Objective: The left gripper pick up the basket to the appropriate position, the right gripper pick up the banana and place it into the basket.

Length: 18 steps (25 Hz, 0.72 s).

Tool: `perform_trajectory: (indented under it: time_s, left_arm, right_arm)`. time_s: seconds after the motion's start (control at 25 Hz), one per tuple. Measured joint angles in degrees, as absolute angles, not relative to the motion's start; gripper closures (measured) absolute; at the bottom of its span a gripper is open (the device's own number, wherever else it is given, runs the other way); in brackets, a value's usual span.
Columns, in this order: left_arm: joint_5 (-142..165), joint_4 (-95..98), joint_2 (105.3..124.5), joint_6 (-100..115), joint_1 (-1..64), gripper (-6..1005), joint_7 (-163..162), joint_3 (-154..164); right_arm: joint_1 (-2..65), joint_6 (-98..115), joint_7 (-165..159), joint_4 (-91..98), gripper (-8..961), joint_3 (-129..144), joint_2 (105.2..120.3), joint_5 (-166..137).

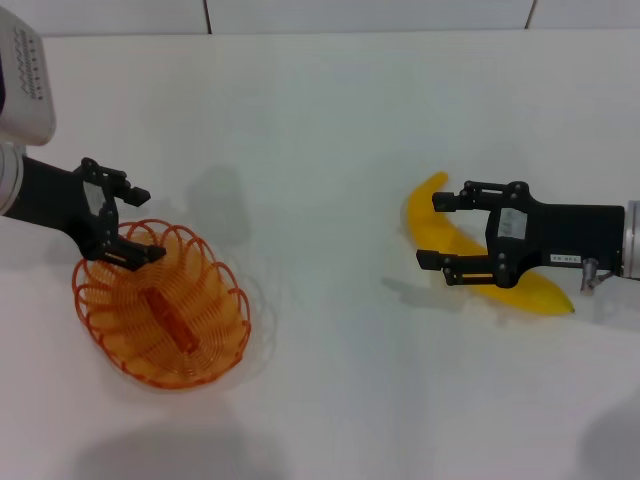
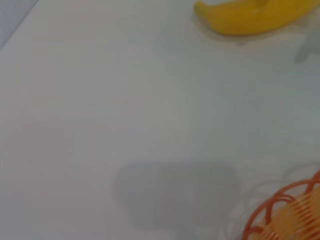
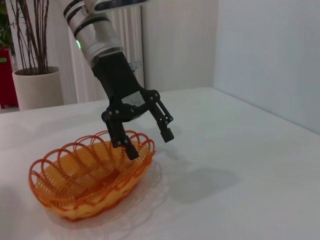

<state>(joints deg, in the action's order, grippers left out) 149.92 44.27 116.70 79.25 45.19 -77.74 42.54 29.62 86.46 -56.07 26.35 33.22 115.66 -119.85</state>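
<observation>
The orange wire basket [image 1: 160,310] rests on the white table at the left. My left gripper [image 1: 145,225] is open at the basket's far rim, one finger inside the rim and the other outside it. The right wrist view shows the left gripper [image 3: 150,144] straddling the rim of the basket [image 3: 90,175]. The yellow banana [image 1: 540,290] lies on the table at the right. My right gripper [image 1: 432,230] is open and hovers over its middle, fingers either side. The left wrist view shows the banana [image 2: 250,17] and a piece of the basket rim [image 2: 280,210].
The table's far edge [image 1: 300,33] meets a wall. A potted plant [image 3: 37,87] stands beyond the table in the right wrist view. Bare white tabletop lies between basket and banana.
</observation>
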Motion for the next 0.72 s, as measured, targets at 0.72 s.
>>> perform_trajectory:
  time_s: [0.72]
  left_arm:
    - [150.5,43.6,116.89,77.0,45.3,-4,-78.8,44.1]
  right_arm:
    - [29.6,86.4,-56.1,26.4,192,33.2,115.66,-119.8]
